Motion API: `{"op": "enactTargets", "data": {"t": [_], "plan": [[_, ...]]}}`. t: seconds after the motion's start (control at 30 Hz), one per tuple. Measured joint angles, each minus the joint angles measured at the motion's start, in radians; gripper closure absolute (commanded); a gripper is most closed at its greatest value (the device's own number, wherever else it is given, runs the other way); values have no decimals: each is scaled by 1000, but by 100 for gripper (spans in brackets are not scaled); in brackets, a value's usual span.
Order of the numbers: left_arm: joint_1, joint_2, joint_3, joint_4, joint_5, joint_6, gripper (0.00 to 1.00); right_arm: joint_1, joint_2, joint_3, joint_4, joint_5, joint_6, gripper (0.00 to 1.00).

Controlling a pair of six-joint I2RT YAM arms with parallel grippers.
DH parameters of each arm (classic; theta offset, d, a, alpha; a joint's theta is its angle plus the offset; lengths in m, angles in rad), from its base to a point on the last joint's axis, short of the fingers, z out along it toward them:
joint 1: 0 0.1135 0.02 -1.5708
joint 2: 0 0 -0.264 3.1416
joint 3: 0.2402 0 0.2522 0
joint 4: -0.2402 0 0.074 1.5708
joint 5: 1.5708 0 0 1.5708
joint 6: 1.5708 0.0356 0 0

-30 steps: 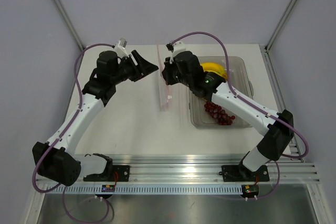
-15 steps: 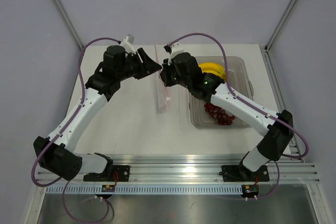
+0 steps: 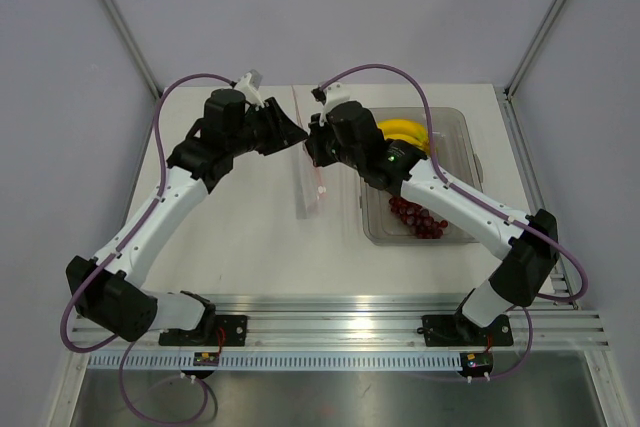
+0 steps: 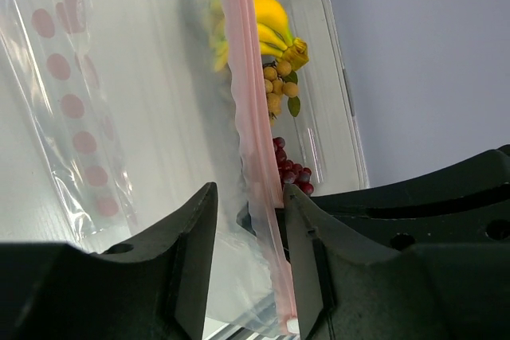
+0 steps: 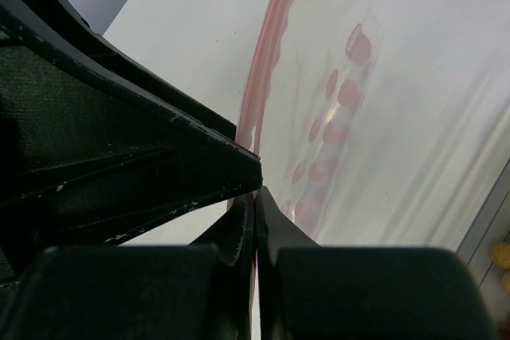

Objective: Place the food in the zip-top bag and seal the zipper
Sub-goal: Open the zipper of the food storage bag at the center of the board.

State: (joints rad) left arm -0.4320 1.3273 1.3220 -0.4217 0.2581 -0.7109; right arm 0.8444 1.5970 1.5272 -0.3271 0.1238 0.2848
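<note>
I have the bag [image 3: 309, 185] up off the tabletop [image 3: 240, 237], hanging edge-on between the two arms just left of the tray [image 3: 456, 123]. The right gripper [image 5: 256, 197] is pinched together on its zipper [image 4: 239, 53]: in that wrist view the pink strip runs straight into the meeting fingers. The left gripper [image 4: 249, 193] is level with the same strip. Its jaws stand apart with the zipper passing between them, nearer the right-hand finger, and as far as I can see neither pad grips it. From above, the two grippers sit close together near the top of the bag, almost nose to nose. None of the food has gone in. The bananas [image 3: 405, 130] lie at the far end of the tray and the grapes [image 3: 415, 217] at the near end. The small fruits [image 4: 279, 85] lie between them, seen only from the two wrists, since the right arm covers them from above. The bag itself looks flat and empty, with only the pink dots showing through it. I cannot tell whether the zipper is pressed shut or already parted; it reads as one band from both wrists. So I judge the task to be in its opening stage, with one hold on the bag's edge and a second grip lined up, most likely to pull the mouth open. All three foods have yet to be loaded, and the seal comes after that. The film is thin and slack, so I would watch for it slipping from the pinch.
</note>
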Motion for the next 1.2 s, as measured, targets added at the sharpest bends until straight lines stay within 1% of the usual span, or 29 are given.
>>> {"op": "enactTargets", "data": {"t": [0.1,0.17,0.27,0.37,0.5,0.6,0.83,1.2], "plan": [[-1,0,0,0,0,4,58,0,0,-1,0,3,0,100],[-1,0,0,0,-1,7,53,1,0,-1,0,8,0,100],[-1,0,0,-3,-3,11,51,2,0,-1,0,15,0,100],[0,-2,-3,-2,-3,12,51,2,0,-1,0,18,0,100],[-1,-6,-7,2,-3,11,57,2,0,-1,0,18,0,100],[-2,-25,-23,16,-18,11,57,3,0,-1,0,19,0,100],[0,-78,-47,18,-61,12,58,3,0,-1,1,24,2,100],[0,-47,-48,29,-43,6,57,3,0,-1,0,24,5,100]]}}
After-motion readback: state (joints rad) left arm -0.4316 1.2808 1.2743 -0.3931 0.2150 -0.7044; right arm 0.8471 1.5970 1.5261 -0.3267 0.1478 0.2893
